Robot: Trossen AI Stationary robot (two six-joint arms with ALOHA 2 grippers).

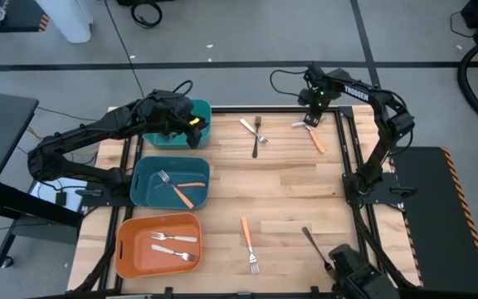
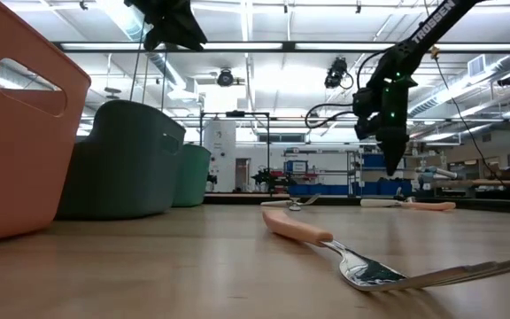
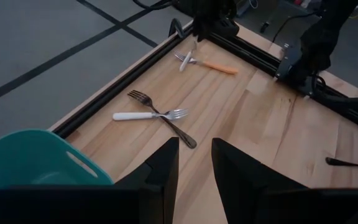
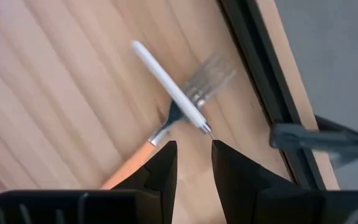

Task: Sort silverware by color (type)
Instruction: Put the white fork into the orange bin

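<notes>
Now your right gripper [image 4: 190, 155], fingers apart, hovers over the far-right crossed white-handled fork [image 4: 169, 84] and orange-handled fork [image 4: 132, 163]; descend and grip one.

Bright even overhead light; ceiling strips glare in low view; fork [image 4: 213, 74] tines blurred; shadows soft.

teal bins [image 1: 169, 183], orange bin [image 1: 158, 244], blk arms [image 1: 90, 133]
</notes>
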